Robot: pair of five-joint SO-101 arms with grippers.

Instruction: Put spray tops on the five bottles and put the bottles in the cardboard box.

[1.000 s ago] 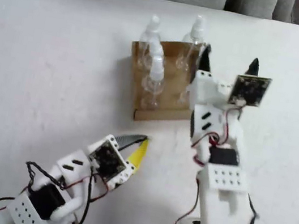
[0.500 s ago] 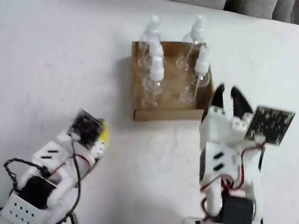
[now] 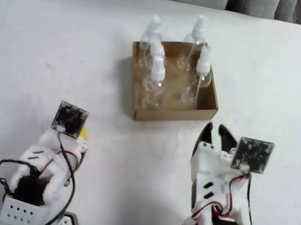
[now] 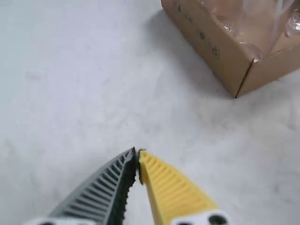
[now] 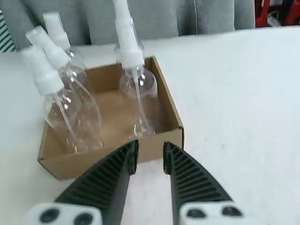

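Cardboard box (image 3: 169, 113) sits mid-table, all five bottles (image 3: 155, 83) standing inside with spray tops (image 5: 126, 44) on. Right gripper (image 5: 146, 151) hovers just in front, jaws partly open, empty. Left gripper (image 4: 138, 153) is pinched closed, further off.

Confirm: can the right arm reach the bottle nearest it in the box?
Probably yes. The right hand sits open just outside the cardboard box, facing that bottle. Only the low box wall lies between, and the bottle stands well above it.
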